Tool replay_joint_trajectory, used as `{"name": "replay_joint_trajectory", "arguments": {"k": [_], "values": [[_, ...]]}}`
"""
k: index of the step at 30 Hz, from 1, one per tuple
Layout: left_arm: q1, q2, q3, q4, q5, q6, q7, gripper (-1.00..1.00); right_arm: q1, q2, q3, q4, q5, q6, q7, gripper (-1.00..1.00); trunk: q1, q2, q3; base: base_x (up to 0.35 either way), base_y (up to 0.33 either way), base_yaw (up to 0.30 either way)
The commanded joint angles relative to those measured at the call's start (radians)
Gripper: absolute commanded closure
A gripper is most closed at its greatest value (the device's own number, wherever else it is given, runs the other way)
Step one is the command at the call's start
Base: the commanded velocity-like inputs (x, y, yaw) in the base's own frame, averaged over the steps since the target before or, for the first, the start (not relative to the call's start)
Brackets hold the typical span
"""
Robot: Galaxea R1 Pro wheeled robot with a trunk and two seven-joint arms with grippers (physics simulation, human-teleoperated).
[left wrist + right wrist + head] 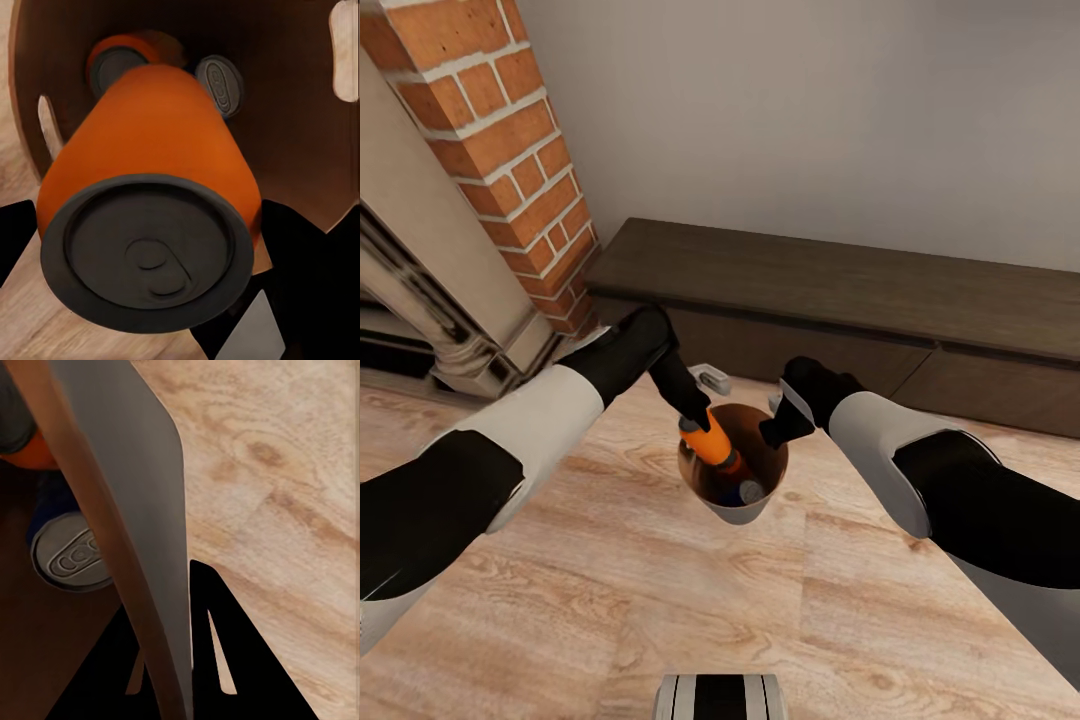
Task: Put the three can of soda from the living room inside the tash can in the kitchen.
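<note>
My left gripper [695, 415] is shut on a bright orange can of soda [710, 442], held tilted with its lower end inside the tash can [736, 512]. In the left wrist view that orange can [150, 172] is close up, with a black finger [304, 270] beside it. Two more cans lie in the brown bucket [292, 120]: an orange one [120, 64] and a grey-topped one [221, 84]. My right gripper [778, 428] is shut on the tash can's rim, its wall [150, 472] between the fingers. A bluish can [71, 551] [748, 490] lies inside.
This is the living room with a light wood floor [660, 600]. A brick fireplace [510, 150] rises at the left, and a long dark low cabinet [840, 290] runs along the wall behind the bucket. A small pale part of my left gripper shows in front of the cabinet.
</note>
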Motion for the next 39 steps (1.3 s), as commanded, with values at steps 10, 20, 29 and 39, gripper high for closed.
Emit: {"name": "replay_joint_trajectory", "arguments": {"k": [10, 20, 29, 39], "values": [[0.059, -0.017, 0.000, -0.009, 0.002, 0.000, 0.061, 1.00, -0.002, 0.000, -0.018, -0.001, -0.026, 0.003, 0.009, 1.00, 0.000, 0.000, 0.000, 0.000, 0.000, 0.000], [0.110, -0.018, 0.000, -0.040, 0.003, 0.000, 0.097, 1.00, -0.002, 0.000, -0.019, -0.014, -0.028, 0.003, 0.009, 1.00, 0.000, 0.000, 0.000, 0.000, 0.000, 0.000], [0.135, -0.024, 0.000, -0.081, 0.003, 0.000, 0.098, 1.00, -0.002, 0.000, -0.021, -0.020, -0.033, 0.003, 0.009, 1.00, 0.000, 0.000, 0.000, 0.000, 0.000, 0.000], [0.171, -0.029, 0.000, -0.088, 0.004, 0.000, 0.145, 1.00, -0.002, 0.000, -0.021, -0.020, -0.041, 0.003, 0.009, 1.00, 0.000, 0.000, 0.000, 0.000, 0.000, 0.000]]}}
